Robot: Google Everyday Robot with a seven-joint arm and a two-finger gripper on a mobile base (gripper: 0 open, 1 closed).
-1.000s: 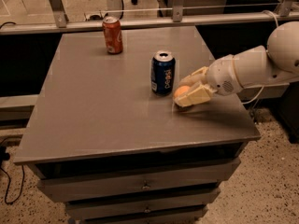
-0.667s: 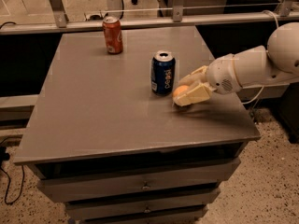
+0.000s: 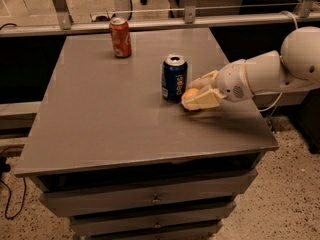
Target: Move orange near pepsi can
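Orange-red soda can (image 3: 120,37) upright near grey table's (image 3: 100,129) far-left corner. Cable (image 3: 6,204), probably, on floor left of table. Gripper (image 3: 190,98) over table's right side.

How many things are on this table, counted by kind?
Cans: 2, the pepsi can and the red can.
Fruit: 1, the orange, held by the gripper beside the pepsi can.
Total: 3.

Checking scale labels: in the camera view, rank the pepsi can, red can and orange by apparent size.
1. pepsi can: looks largest.
2. red can: looks smaller, but it stands farther back, so true size is unsure.
3. orange: smallest, partly covered by the gripper holding it beside the pepsi can.
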